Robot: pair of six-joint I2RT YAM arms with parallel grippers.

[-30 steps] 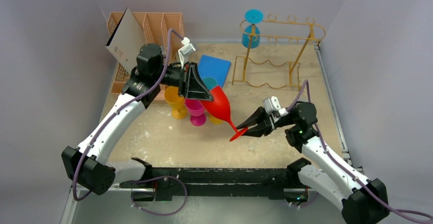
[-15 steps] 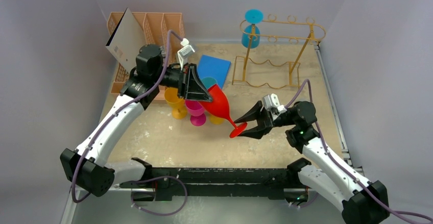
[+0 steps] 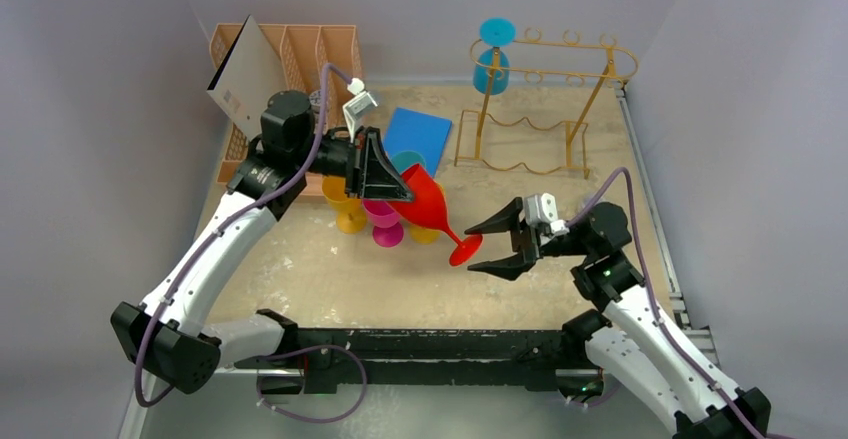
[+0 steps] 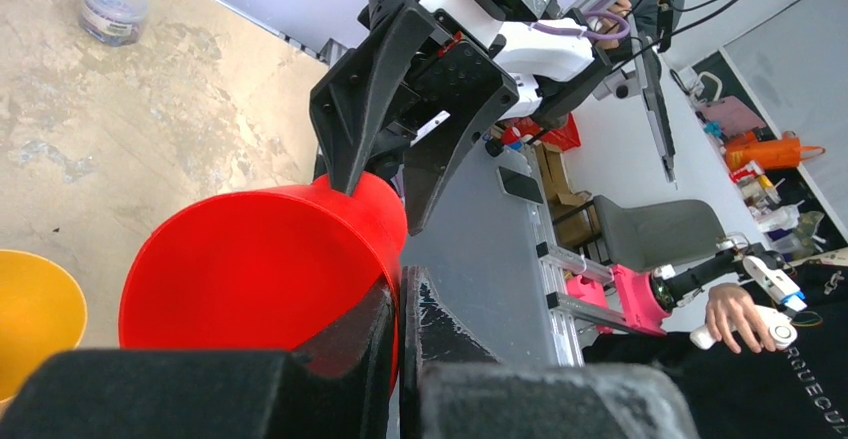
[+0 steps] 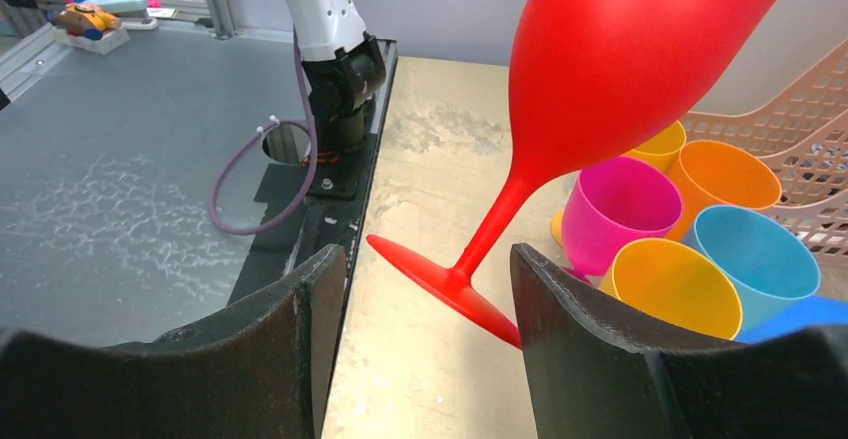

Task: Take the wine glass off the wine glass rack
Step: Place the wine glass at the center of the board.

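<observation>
glass: the red glass was off the rack, tilted in the air, foot toward my right.
left gripper: clamped tight on the bowl's rim, so it alone carried the glass.
right gripper: spread wide around the foot, gripping nothing; I judged it a hand-over.
cups: clustered just under the bowl.
blue glass: 1 hung on the rack, well apart.
</observation>
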